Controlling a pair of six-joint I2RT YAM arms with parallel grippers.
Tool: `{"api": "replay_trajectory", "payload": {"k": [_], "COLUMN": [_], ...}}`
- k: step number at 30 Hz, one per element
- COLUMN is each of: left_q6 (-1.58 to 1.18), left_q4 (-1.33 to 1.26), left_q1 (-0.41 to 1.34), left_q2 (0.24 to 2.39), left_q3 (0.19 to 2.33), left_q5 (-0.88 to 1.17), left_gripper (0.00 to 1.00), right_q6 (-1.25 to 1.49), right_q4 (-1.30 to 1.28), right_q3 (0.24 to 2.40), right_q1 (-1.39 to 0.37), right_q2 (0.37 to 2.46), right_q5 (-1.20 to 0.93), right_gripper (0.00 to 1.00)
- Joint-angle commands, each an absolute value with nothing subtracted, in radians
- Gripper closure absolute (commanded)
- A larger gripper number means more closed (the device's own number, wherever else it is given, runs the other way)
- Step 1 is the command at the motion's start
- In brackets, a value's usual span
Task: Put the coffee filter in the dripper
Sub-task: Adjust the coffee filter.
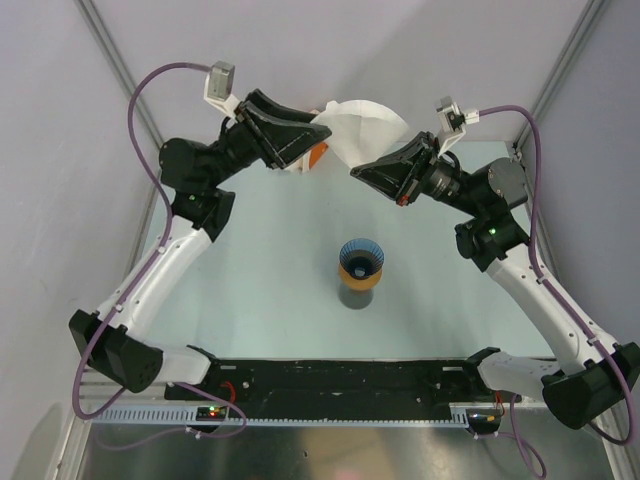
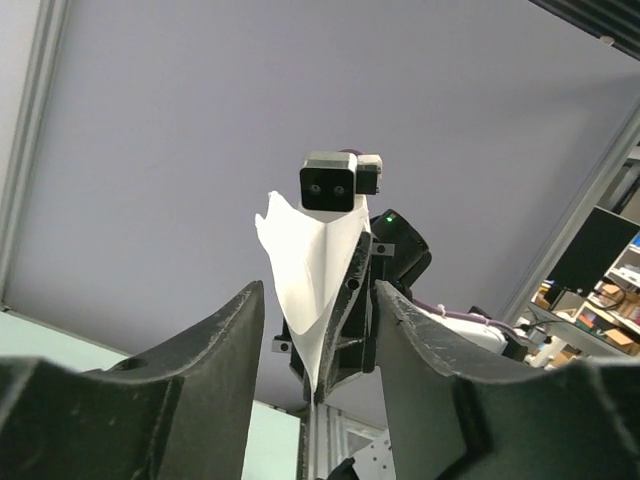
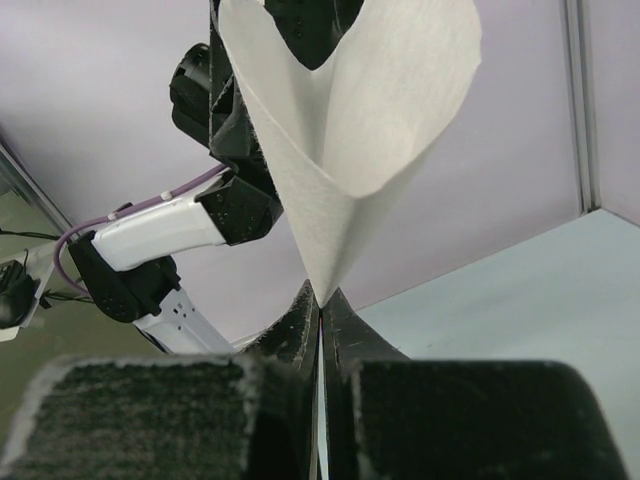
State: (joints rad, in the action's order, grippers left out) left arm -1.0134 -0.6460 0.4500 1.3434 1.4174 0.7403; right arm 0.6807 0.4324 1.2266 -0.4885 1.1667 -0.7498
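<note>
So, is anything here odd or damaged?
Nothing spilled or damaged. One oddity: the right gripper pinches the white paper cone filter by its pointed tip, the end that should enter the blue ribbed dripper.

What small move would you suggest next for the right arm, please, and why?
Probably swing the right claw back toward the arm bases, carrying the white paper cone filter over the blue ribbed dripper. The right claw is shut on the filter's pointed tip, the left claw stands open and is not gripping it, and the dripper looks empty.
</note>
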Motion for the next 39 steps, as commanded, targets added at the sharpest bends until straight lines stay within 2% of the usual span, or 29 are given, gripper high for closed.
{"api": "replay_trajectory", "payload": {"k": [1,3,6,10,14,20,21,22,24,25,34,36,37,38,39], "left_q6": [-1.01,-0.99,-0.989,-0.988,-0.989,-0.988,-0.989,-0.991,-0.992,-0.992,-0.998,-1.0,-0.999,-0.999,-0.998], "left_q4": [-0.687,-0.689,-0.69,-0.69,-0.692,-0.702,-0.705,-0.708,-0.713,-0.715,-0.726,-0.728,-0.729,-0.73,-0.73], "left_q1": [0.484,0.512,0.537,0.549,0.551,0.554,0.554,0.553,0.553,0.553,0.557,0.56,0.562,0.563,0.564], "left_q2": [1.315,1.306,1.302,1.309,1.314,1.321,1.322,1.322,1.322,1.324,1.347,1.35,1.349,1.348,1.347], "left_q3": [1.394,1.371,1.35,1.357,1.374,1.372,1.37,1.369,1.369,1.369,1.385,1.387,1.388,1.385,1.382], "left_q5": [0.777,0.791,0.794,0.794,0.789,0.807,0.807,0.808,0.813,0.815,0.837,0.845,0.847,0.849,0.847], "left_gripper": [0.44,0.38,0.35,0.4,0.58,0.94,0.97,0.98,0.99,1.0,1.0,1.0,1.0,1.0,1.0], "right_q6": [0.69,0.693,0.697,0.683,0.668,0.649,0.646,0.644,0.643,0.647,0.695,0.707,0.714,0.718,0.721], "right_q4": [0.48,0.484,0.486,0.479,0.464,0.457,0.449,0.443,0.428,0.423,0.435,0.435,0.437,0.443,0.447], "right_q3": [1.234,1.237,1.247,1.258,1.258,1.259,1.26,1.261,1.263,1.265,1.336,1.347,1.35,1.354,1.356], "right_q1": [-0.487,-0.489,-0.495,-0.516,-0.531,-0.531,-0.528,-0.521,-0.498,-0.487,-0.408,-0.402,-0.398,-0.395,-0.392], "right_q2": [1.144,1.147,1.148,1.141,1.135,1.125,1.12,1.115,1.103,1.099,1.121,1.127,1.13,1.132,1.134], "right_q5": [-0.752,-0.753,-0.762,-0.781,-0.791,-0.787,-0.787,-0.785,-0.777,-0.771,-0.752,-0.753,-0.755,-0.758,-0.763], "right_gripper": [1.0,1.0,1.0,1.0,1.0,1.0,0.95,0.82,0.65,0.61,0.5,0.49,0.53,0.57,0.68]}}
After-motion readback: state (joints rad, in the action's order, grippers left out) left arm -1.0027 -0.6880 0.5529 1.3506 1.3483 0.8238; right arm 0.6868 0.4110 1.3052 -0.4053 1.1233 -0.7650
